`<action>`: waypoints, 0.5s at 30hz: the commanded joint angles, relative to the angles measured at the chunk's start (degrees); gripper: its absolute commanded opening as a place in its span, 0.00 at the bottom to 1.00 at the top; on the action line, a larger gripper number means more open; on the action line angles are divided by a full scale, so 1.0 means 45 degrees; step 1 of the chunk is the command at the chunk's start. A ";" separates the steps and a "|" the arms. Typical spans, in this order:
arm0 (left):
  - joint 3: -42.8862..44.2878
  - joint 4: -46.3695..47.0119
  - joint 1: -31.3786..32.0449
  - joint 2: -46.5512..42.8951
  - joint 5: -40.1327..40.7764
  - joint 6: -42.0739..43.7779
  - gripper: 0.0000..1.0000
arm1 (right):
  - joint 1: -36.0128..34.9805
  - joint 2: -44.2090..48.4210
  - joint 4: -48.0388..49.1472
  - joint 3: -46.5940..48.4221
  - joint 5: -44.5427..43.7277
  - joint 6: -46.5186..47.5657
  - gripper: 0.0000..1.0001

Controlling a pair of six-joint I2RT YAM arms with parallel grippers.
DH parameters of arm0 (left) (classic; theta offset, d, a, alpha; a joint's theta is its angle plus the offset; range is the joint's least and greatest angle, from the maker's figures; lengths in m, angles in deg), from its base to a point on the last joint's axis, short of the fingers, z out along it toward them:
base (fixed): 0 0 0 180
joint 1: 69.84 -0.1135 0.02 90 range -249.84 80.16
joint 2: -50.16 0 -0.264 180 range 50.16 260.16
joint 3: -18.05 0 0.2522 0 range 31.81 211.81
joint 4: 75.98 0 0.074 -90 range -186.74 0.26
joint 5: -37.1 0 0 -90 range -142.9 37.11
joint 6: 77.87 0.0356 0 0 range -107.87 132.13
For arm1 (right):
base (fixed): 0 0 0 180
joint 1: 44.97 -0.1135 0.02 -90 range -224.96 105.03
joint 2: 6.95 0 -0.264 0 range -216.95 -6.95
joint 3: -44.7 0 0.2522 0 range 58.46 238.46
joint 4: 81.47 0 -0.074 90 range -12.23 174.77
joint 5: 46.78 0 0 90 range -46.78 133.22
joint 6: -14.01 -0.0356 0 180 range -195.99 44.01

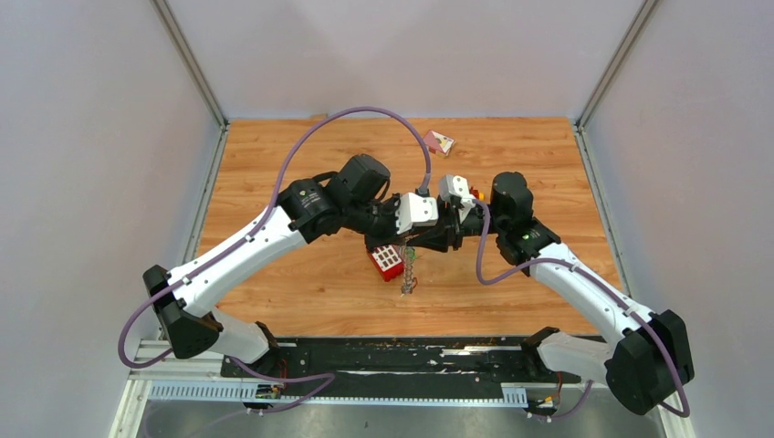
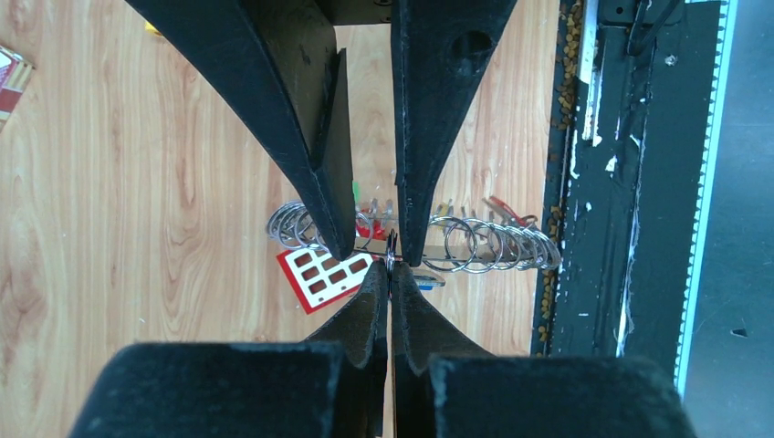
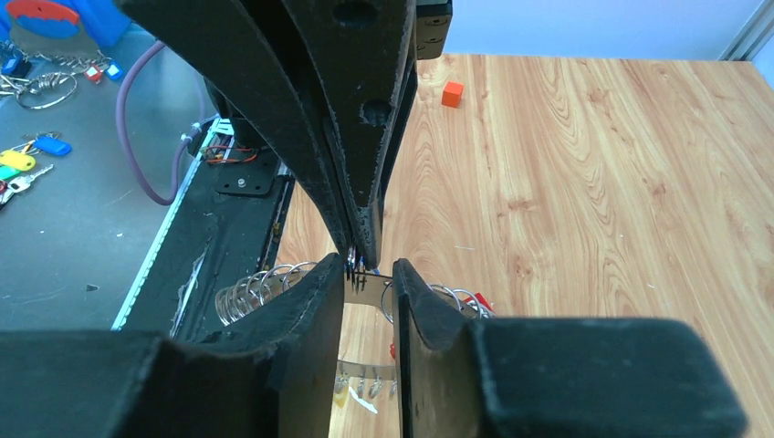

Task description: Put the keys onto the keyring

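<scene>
The keyring (image 2: 475, 245), a metal band strung with many wire loops, hangs above the wood between both arms, and in the top view it dangles below them (image 1: 408, 274). My left gripper (image 2: 391, 269) is shut on one thin loop of it. My right gripper (image 3: 369, 274) is open, its fingers straddling the left fingertips (image 3: 359, 246) and the band. Small red (image 2: 370, 228) and blue (image 2: 426, 281) key tags show by the ring. Tiny keys hang from the lower band (image 3: 365, 388).
A red block with a white, windowed face lies under the ring. A pink-and-white box (image 1: 439, 141) and an orange cube (image 3: 452, 93) sit farther back. The black rail (image 2: 602, 182) runs along the near edge. Loose tagged keys (image 3: 27, 169) lie on the grey bench beyond it.
</scene>
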 commanded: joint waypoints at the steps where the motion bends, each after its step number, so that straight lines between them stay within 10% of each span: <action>1: 0.0028 0.0779 0.0060 -0.0075 -0.0413 -0.0220 0.00 | -0.0081 -0.0036 0.0596 0.0048 0.0308 -0.0217 0.26; 15: -0.0145 0.0810 0.0053 -0.0145 -0.0365 -0.0089 0.00 | -0.0102 0.0029 0.0413 0.0108 0.0141 -0.0097 0.00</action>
